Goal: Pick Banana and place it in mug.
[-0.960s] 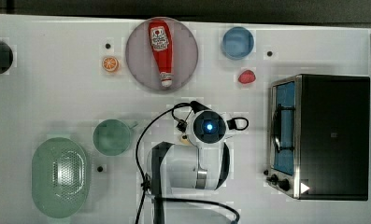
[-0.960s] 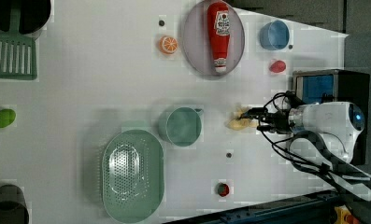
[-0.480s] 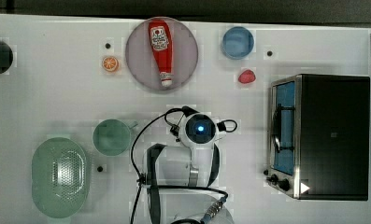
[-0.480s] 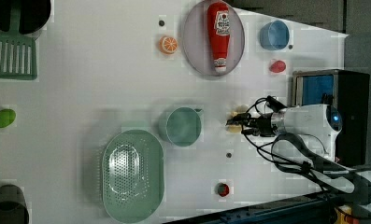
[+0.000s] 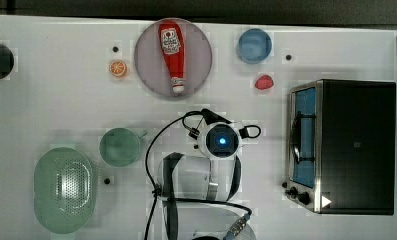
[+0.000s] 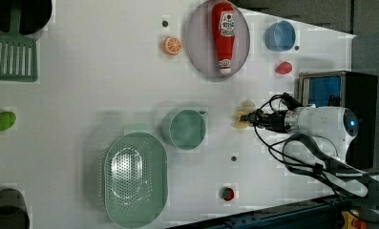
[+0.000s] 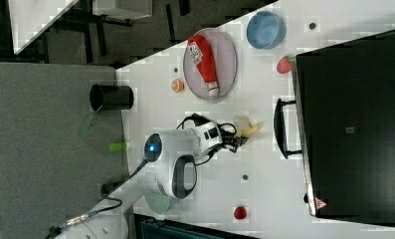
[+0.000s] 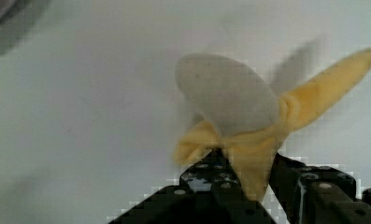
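The gripper (image 8: 248, 179) clamps its two black fingers (image 8: 206, 175) on the yellow peel of the half-peeled banana (image 8: 241, 112), lying on the white table (image 6: 96, 90). In the left view, the mug (image 6: 187, 129) stands just left of the banana, apart.

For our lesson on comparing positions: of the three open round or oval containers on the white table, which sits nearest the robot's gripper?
The small pale teal-green mug, just beside the gripper. The round blue bowl sits by the table's edge; the oval green perforated colander lies beyond the mug.
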Controlling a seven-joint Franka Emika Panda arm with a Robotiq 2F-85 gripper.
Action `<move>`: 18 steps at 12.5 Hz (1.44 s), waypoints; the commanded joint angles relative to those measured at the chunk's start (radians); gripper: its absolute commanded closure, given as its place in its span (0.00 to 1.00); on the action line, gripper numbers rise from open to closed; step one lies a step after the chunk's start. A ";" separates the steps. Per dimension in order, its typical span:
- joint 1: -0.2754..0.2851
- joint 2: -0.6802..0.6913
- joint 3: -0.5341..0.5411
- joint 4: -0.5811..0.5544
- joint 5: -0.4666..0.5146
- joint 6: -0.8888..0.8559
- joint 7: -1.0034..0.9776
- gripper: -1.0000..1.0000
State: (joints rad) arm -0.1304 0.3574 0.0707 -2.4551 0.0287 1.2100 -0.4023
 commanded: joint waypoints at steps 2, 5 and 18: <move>0.016 -0.239 -0.014 0.036 -0.015 -0.217 -0.026 0.71; 0.015 -0.390 -0.019 0.134 -0.015 -0.513 -0.026 0.71; 0.053 -0.545 0.328 0.246 -0.009 -0.777 -0.005 0.71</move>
State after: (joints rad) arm -0.0916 -0.1575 0.3870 -2.2090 0.0294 0.4275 -0.4048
